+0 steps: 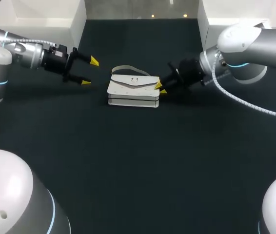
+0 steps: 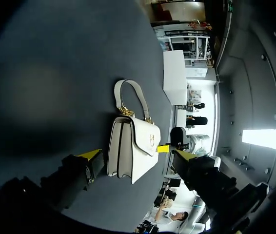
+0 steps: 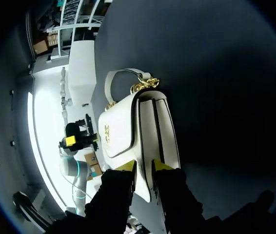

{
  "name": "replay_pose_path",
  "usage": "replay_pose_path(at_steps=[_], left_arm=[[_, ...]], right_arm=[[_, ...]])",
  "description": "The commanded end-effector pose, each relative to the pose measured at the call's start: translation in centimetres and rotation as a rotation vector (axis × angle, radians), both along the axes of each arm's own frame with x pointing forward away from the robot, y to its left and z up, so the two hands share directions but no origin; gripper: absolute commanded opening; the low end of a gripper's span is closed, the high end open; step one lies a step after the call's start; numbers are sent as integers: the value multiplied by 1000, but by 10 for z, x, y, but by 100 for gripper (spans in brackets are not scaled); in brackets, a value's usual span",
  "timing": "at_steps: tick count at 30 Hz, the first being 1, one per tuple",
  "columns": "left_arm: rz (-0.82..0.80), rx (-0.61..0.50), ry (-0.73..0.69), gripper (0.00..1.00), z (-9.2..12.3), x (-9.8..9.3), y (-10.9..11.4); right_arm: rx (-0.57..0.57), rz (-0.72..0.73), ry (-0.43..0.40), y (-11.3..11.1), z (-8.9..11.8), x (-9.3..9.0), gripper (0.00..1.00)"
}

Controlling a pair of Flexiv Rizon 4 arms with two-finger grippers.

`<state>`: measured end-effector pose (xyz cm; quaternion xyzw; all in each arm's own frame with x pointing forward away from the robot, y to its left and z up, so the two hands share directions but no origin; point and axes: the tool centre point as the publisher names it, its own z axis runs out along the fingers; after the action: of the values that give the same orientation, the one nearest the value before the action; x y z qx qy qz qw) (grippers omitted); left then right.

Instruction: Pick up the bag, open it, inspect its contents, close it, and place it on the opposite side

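Two end effectors bracket the white bag point(image 1: 133, 90) on the surface point(image 1: 138, 165): right end effector point(image 1: 161, 88) pinches its end, left end effector point(image 1: 89, 71) spread, bag ahead, untouched; probably light, stiffish, slick, so grip the handle point(image 1: 123, 68) or flap edge.

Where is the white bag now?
In the head view the white bag lies near the table's middle, between the open left pincer and the right pincer, which clamps its right end.
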<state>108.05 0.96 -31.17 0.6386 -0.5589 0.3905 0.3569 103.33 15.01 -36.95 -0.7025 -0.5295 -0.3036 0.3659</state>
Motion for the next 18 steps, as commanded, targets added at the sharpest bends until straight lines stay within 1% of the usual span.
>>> replay_pose_path(at_steps=[1, 3, 4, 9, 12, 15, 18], left_arm=[[5, -3, -2, 100, -1, -1, 1], [7, -2, -3, 100, -1, -1, 2], [8, 0, -3, 100, -1, -1, 3], [11, 16, -14, 100, 2, -1, 9], [-28, 65, -9, 100, 5, 0, 14], [-65, 129, 11, 100, 8, 3, 21], [-101, 208, 29, 100, 14, 4, 29]], right_arm=[[-5, -25, -8, 1, -1, -4, 21], [-4, -32, -10, 1, -1, -4, 3], [-4, -34, -10, 1, -1, -3, 0], [0, -30, -16, -1, 1, -3, 0], [-8, -7, -17, -8, 3, -1, 0], [-33, 20, -26, -24, 7, 3, 0], [-60, 38, -27, -46, 11, 9, 0]])
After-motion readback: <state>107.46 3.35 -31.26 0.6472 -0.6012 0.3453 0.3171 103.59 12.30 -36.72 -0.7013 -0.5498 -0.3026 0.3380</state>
